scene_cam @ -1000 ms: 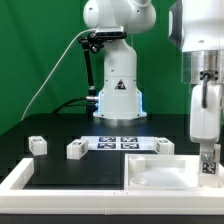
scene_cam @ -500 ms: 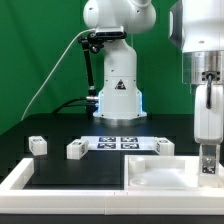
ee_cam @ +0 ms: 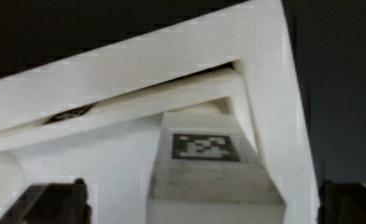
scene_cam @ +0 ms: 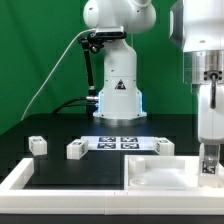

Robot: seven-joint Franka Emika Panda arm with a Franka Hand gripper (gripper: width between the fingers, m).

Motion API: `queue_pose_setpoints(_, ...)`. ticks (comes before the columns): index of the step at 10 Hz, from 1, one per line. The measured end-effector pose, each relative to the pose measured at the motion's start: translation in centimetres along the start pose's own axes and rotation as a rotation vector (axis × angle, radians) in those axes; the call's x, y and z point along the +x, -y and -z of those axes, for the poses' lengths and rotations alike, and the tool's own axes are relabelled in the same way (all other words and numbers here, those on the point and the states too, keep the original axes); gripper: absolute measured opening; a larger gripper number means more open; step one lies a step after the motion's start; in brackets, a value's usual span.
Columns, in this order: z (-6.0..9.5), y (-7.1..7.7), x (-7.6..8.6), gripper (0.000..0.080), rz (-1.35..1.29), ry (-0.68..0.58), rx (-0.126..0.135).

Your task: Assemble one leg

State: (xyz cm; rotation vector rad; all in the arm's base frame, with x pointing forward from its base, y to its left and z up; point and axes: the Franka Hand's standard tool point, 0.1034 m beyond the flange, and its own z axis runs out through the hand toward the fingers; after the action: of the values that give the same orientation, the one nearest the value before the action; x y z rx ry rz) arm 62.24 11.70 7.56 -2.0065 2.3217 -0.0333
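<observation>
Tabletop (scene_cam: 160, 172) nearest in the exterior view, lying flat at the front toward that view's right, raised rim up, with no post seen standing fixed in it. Gripper (scene_cam: 208, 165) lowered at the tabletop's edge on the exterior view's right, fingertips above the rim. Wrist view filled by the tabletop's inner corner (ee_cam: 251, 60), with a tagged leg (ee_cam: 206, 160) standing inside that corner, between the two dark fingers (ee_cam: 47, 200) at the frame's edges. Fingers spread, one on each side of the leg, no contact visible; apart, then, not clamped. Hard to tell whether the leg is merely set down in the corner or already seated; no sign of fastening either way.

Farther back on the black table: one leg (scene_cam: 165, 146) just behind the tabletop, another (scene_cam: 76, 149) beside the marker board (scene_cam: 122, 142), a third (scene_cam: 37, 144) well off toward the exterior view's left. All three loose, untouched.

Judged progress: early to middle. One leg brought to its corner; gripping, twisting or pressing home probably left to do.
</observation>
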Motion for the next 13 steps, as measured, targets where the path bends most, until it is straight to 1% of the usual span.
queue_pose_setpoints(3, 0.1, 0.0, -0.7, 0.0648, 0.344, 0.004, 0.0)
queue_pose_setpoints(4, 0.1, 0.0, -0.6, 0.0648, 0.489, 0.004, 0.001)
queue_pose_setpoints(5, 0.0, 0.1, -0.5, 0.0648, 0.564, 0.002, 0.0)
queue_pose_setpoints(9, 0.1, 0.3, 0.3, 0.0648, 1.021, -0.031, -0.011)
queue_pose_setpoints(11, 0.1, 0.4, 0.4, 0.0648, 1.132, -0.044, -0.016)
queue_pose_setpoints(12, 0.1, 0.4, 0.4, 0.0648, 1.132, -0.044, -0.016)
queue_pose_setpoints(13, 0.1, 0.4, 0.4, 0.0622, 1.128, -0.044, -0.016)
